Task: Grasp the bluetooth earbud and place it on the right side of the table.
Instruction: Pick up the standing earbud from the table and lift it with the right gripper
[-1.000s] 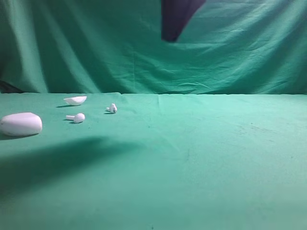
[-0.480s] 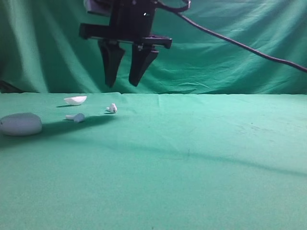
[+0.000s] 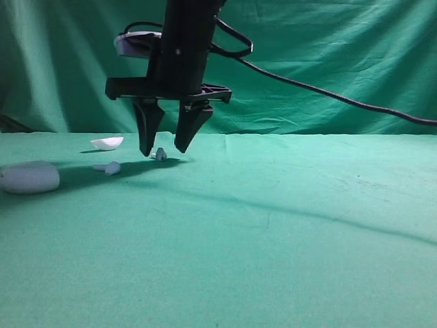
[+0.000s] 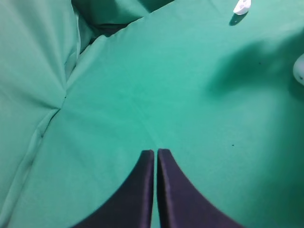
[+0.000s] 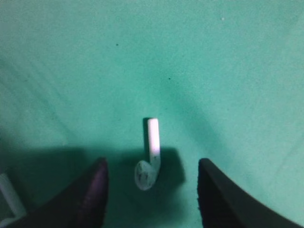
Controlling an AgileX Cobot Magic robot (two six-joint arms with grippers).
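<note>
The right gripper (image 3: 164,149) is hanging with jaws wide, straddling the bluetooth earbud (image 5: 148,156) on the table (image 3: 287,225); contact appears absent. At its 9 o'clock, the second earbud (image 3: 108,167) is lying. The left gripper (image 4: 155,153) is holding its jaws closed, empty.

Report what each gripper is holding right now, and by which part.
Nothing is held. The right gripper is open, straddling the bluetooth earbud without touching it. The left gripper is shut on nothing.
</note>
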